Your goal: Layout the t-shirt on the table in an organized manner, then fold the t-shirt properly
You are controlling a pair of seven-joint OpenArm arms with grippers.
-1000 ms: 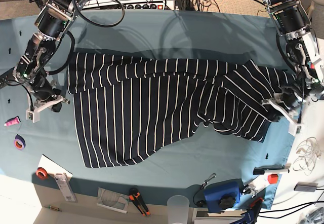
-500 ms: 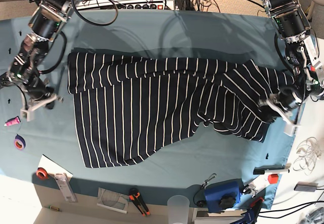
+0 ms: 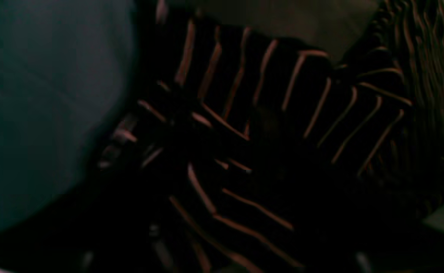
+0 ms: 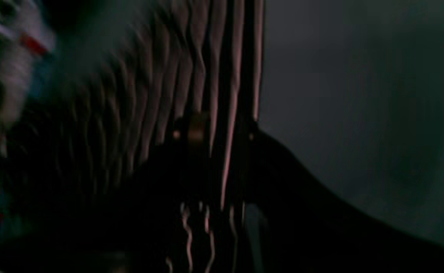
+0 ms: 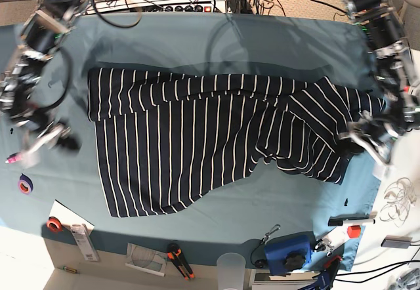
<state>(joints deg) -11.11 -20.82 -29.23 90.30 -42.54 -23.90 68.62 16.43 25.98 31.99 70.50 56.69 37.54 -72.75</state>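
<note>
Lying across the middle of the table [image 5: 197, 41], the t-shirt [image 5: 197, 139] spreads from about 9 o'clock to 3 o'clock in the base view, its body flat on the teal cloth and its 3 o'clock end bunched into overlapping folds. The left gripper [image 5: 367, 142] sits at the 3 o'clock edge of the garment, right at that rumpled end, its pale fingers [image 5: 377, 153] well above the cloth; they are partly open, not pinching fabric. In the left wrist view the t-shirt [image 3: 282, 132] fills most of the frame in dark creased folds, with bare table [image 3: 47, 106] toward 9 o'clock, and no finger shows clearly. The right gripper [image 5: 46, 142] is at 9 o'clock, over bare cloth, apart from the shirt's nearest edge; it is smeared by motion, so its fingers' state cannot be told. The right wrist view shows the striped t-shirt [image 4: 191, 87] toward 10 o'clock and table [image 4: 358, 94] toward 3 o'clock.
</note>
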